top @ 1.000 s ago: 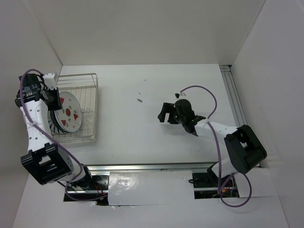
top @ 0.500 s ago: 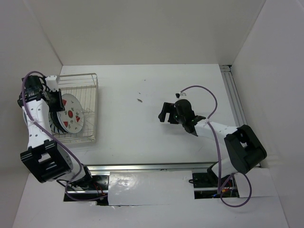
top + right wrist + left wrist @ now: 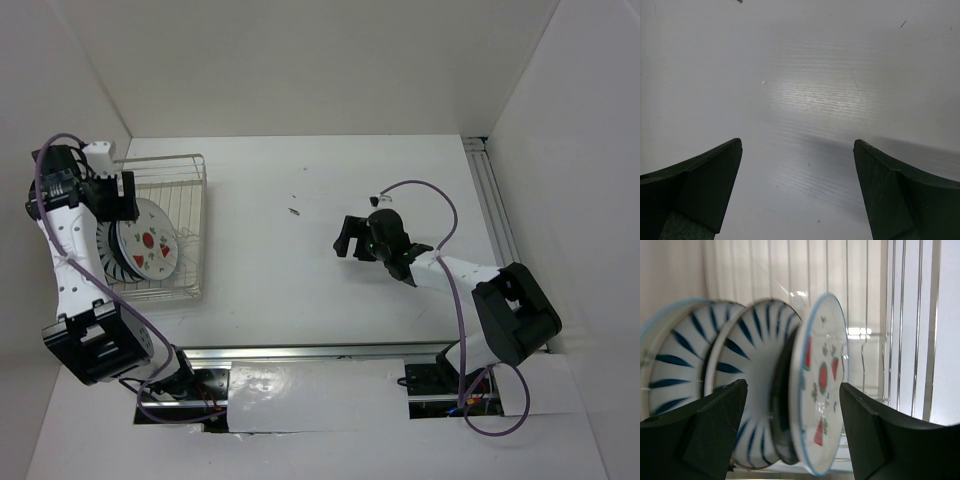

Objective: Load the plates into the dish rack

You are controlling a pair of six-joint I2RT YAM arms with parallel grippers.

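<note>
The dish rack (image 3: 190, 195), a wire basket, sits at the table's far left. Several plates stand on edge in it. From the left wrist I see two white plates with dark stripes (image 3: 675, 365), a dark plate's rim (image 3: 781, 425) and a watermelon-print plate (image 3: 822, 385) in front. My left gripper (image 3: 118, 195) hovers over the rack's left side, open, its jaws wide on either side of the watermelon plate (image 3: 150, 245) without touching it. My right gripper (image 3: 348, 238) stands open above bare table at the middle, nothing between its fingers (image 3: 700, 185).
Rack wires (image 3: 900, 340) rise to the right of the plates. White walls close in the table at left, back and right. A metal rail (image 3: 495, 210) runs along the right side. A small dark speck (image 3: 292, 211) lies mid-table.
My left gripper has opened and let go of the watermelon plate, which now stands in the rack. The left wrist has drawn back slightly. The right arm has not moved.
</note>
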